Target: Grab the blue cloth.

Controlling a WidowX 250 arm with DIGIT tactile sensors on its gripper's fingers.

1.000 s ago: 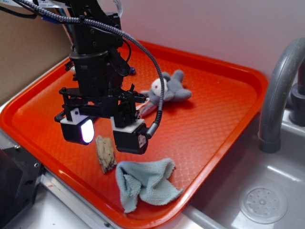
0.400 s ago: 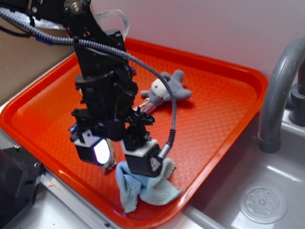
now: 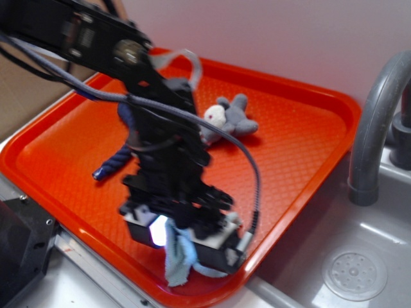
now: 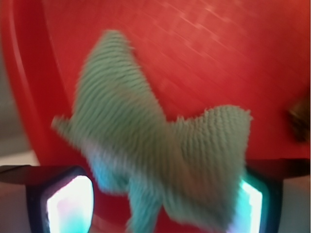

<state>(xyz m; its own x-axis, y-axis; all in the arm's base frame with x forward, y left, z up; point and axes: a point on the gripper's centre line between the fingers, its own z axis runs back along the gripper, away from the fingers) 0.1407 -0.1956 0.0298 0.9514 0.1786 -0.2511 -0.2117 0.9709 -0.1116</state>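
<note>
Blue cloth (image 4: 160, 160) blurred — mostly behind end effector (image 3: 186, 240).

Exterior looking down obliquely from the front at the tray (image 3: 302, 128) beside the sink (image 3: 359, 269); wrist close, facing straight down; shared by both: cloth (image 3: 180, 260) between gripper (image 3: 186, 237) fingers.

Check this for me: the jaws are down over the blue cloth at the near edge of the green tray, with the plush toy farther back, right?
Nearly. The tray is orange-red, not green, as the exterior view shows. The rest holds: the jaws are down on either side of the blue cloth at the tray's near edge, with the plush toy farther back.
</note>
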